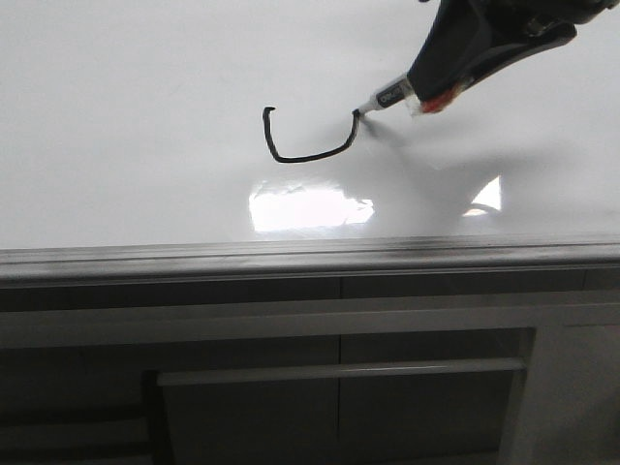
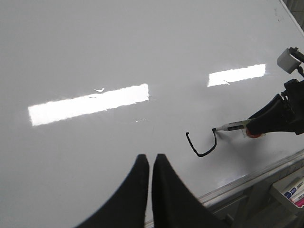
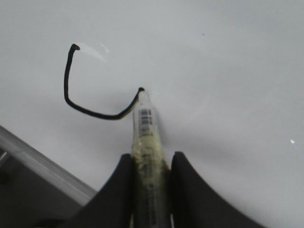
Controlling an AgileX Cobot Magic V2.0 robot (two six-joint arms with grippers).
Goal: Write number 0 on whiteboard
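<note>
The whiteboard [image 1: 145, 87] is a glossy white board that fills most of every view. The number 0 [image 1: 310, 158] stands as a black U-shaped stroke, open at the top, with a small hook at its upper left. It also shows in the left wrist view [image 2: 203, 155] and the right wrist view [image 3: 90, 112]. My right gripper [image 3: 152, 159] is shut on a white marker [image 3: 145, 123]. The marker's tip touches the stroke's right end [image 1: 356, 114]. My left gripper [image 2: 151, 159] is shut and empty above bare board, left of the stroke.
A grey metal edge strip [image 1: 291, 257] runs along the board's near side, with a dark grey cabinet front [image 1: 291, 397] below it. Bright rectangular light reflections [image 1: 305, 208] lie on the board just below the stroke.
</note>
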